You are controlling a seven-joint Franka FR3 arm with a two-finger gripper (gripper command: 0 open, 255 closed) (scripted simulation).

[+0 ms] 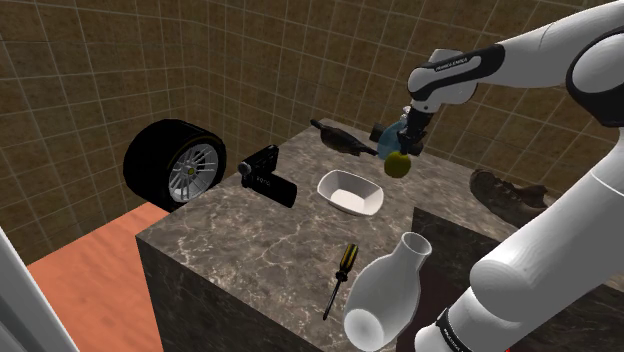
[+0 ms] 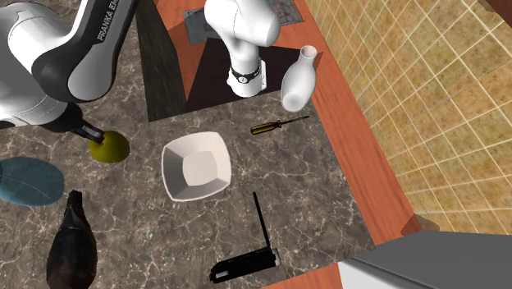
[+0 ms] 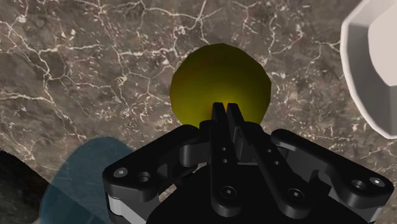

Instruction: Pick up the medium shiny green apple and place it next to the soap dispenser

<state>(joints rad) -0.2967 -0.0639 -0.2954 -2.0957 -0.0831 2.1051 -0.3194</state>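
**Yellow-green apple pinched at its crown, close by the soap dispenser**

Marble, dark and veined with white, makes the worktop (image 1: 230, 250) on which everything lies. The hand (image 1: 403, 150) points down near the far corner of the slab. In the wrist view its two black fingers are drawn almost together, their tips nipping the top of the apple (image 1: 398, 166). The fruit is glossy and more olive-yellow than green. Whether it rests on the stone or hangs just clear of it cannot be told.

Just beside the apple, on the shoulder view's left, stands the soap dispenser (image 1: 384, 133), blue-green and see-through. Beyond it lies a dark brown bottle (image 1: 337, 137) on its side.

A white bowl (image 1: 350, 192) with squared corners sits near the apple, toward the middle of the slab. Further along the shoulder view's left is a black camcorder (image 1: 268, 175) with its screen flap open.

Toward the stand lie a screwdriver (image 1: 338, 278) with a black and yellow handle and a white vase (image 1: 390, 290) tipped on its side, well apart from the apple. On the floor past the worktop a black tyre (image 1: 175, 165) on a silver rim leans by the tiled wall.
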